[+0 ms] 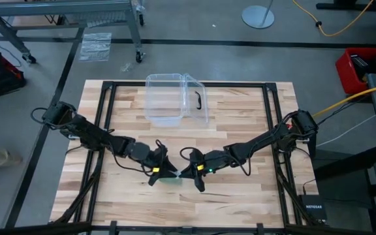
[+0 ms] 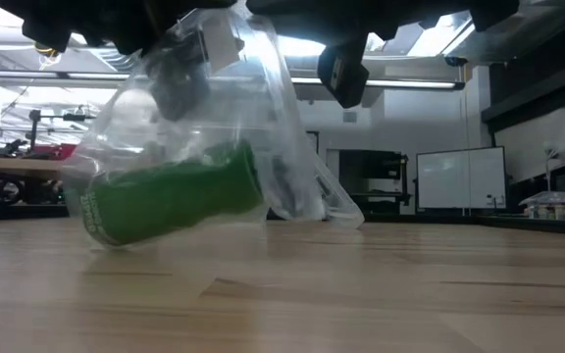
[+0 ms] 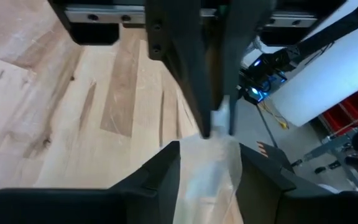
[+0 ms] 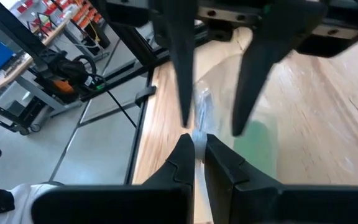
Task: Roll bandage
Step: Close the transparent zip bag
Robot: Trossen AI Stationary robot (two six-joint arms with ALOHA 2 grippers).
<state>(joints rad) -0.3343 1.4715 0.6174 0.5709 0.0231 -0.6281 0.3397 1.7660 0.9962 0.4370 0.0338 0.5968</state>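
Observation:
The bandage (image 2: 170,196) is a stubby green roll inside a crinkly clear plastic wrapper (image 2: 263,118). It also shows as a green patch in the high view (image 1: 172,178) and the right wrist view (image 4: 257,146). Both grippers meet over it at the table's near middle. My left gripper (image 1: 164,171) comes from the left and my right gripper (image 1: 188,173) from the right. The right one is shut on the wrapper's upper part, and the left one is still closing on it. The roll lies tilted in the wrapper, its lower end down by the table top. My left gripper has the wrapper's upper plastic (image 3: 207,165) between its two fingers, which stand a little apart with the bunched film filling the gap. It comes slanting down from the table's left. The wrapper hangs below it with the roll inside. My right gripper pinches a thin edge of the wrapper (image 4: 197,134) between its nearly closed fingertips. It comes slanting down from the table's right, right next to the left gripper's fingers (image 4: 180,93). The wrapper hangs below, the roll tilted inside it.
A clear plastic box (image 1: 175,98) with a black handle (image 1: 198,100) stands at the table's far middle. Bare wooden table top (image 1: 240,196) lies around the grippers. Floor and shop gear lie beyond the table's edges.

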